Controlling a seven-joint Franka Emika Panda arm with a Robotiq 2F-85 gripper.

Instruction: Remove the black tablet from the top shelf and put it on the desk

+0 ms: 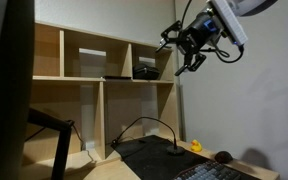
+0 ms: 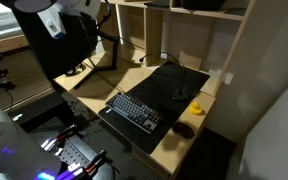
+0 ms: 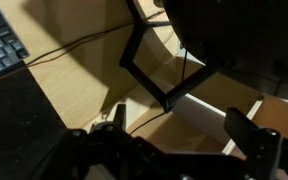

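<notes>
The black tablet [image 1: 117, 77] lies flat as a thin dark sliver in the middle compartment of the top shelf [image 1: 94, 50]. My gripper [image 1: 176, 55] hangs in the air to the right of the shelving unit, at top-shelf height and apart from the tablet. It is open and empty. In the wrist view its two dark fingers [image 3: 179, 130] stand wide apart over the pale wooden desk [image 3: 74, 80]. The desk also shows in both exterior views [image 1: 99, 172] [image 2: 94, 85].
A chunkier black box device [image 1: 145, 71] sits in the right top compartment. On the desk are a black mat [image 2: 174, 85], a keyboard [image 2: 134, 110], a yellow duck [image 2: 197, 107], a mouse [image 2: 182, 130] and a cable [image 1: 144, 122]. A black angled stand [image 3: 149, 75] is below the gripper.
</notes>
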